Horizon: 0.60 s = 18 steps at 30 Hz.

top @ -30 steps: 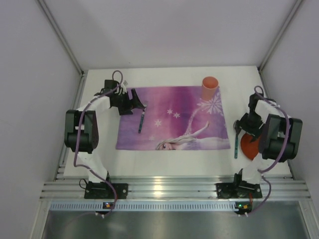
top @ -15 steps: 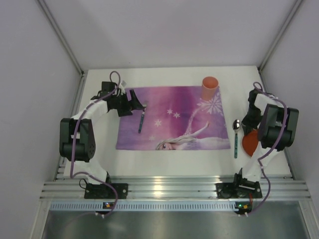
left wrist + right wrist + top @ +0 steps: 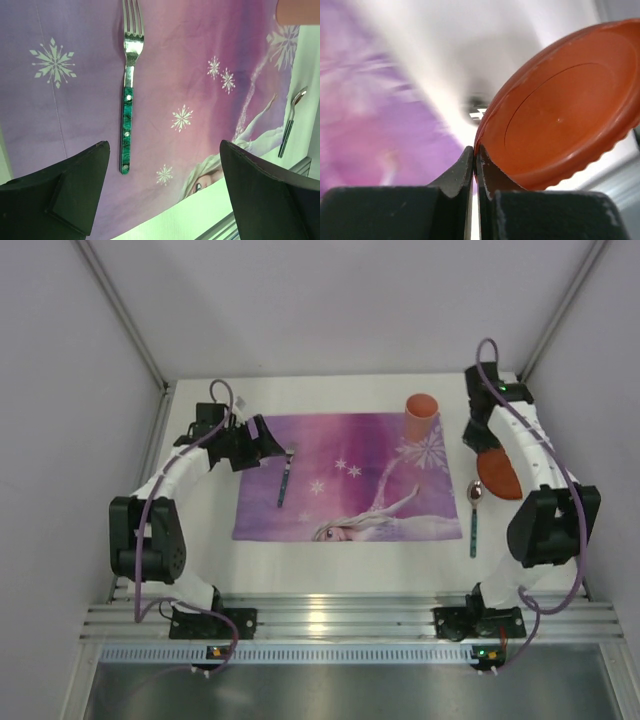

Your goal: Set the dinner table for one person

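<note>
While the right gripper (image 3: 475,152) is pinching the orange plate (image 3: 565,115) by its rim, blur is smearing the dinner table (image 3: 430,65) below; the left gripper (image 3: 162,145) is hanging wide open near the fork (image 3: 127,115), with the placemat (image 3: 200,60) underneath.

Held up in the right gripper by the dinner table's (image 3: 350,565) right edge: orange plate (image 3: 497,478). Blurred behind it, maybe the spoon (image 3: 477,107).
</note>
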Each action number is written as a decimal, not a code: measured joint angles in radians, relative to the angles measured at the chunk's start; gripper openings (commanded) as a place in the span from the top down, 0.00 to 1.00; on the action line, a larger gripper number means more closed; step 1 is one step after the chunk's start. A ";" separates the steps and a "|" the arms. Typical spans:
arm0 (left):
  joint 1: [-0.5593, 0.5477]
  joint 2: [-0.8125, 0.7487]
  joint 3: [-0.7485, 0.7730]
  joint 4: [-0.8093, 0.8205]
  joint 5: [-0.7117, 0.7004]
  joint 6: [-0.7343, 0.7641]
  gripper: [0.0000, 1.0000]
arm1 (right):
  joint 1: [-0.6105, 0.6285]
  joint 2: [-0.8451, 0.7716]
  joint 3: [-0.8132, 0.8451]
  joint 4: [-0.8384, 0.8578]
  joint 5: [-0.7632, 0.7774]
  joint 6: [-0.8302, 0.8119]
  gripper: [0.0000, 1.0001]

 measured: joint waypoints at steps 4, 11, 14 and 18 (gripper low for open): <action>0.000 -0.072 -0.003 -0.012 -0.034 -0.018 0.03 | 0.362 -0.010 0.205 -0.012 -0.006 0.085 1.00; 0.000 -0.228 -0.053 -0.068 -0.090 -0.020 0.03 | 0.704 0.279 0.456 -0.044 -0.049 0.133 1.00; 0.000 -0.319 -0.085 -0.111 -0.117 -0.020 0.03 | 0.747 0.418 0.520 -0.039 -0.077 0.128 1.00; 0.000 -0.428 -0.108 -0.161 -0.156 -0.019 0.02 | 0.756 0.552 0.587 -0.023 -0.124 0.114 1.00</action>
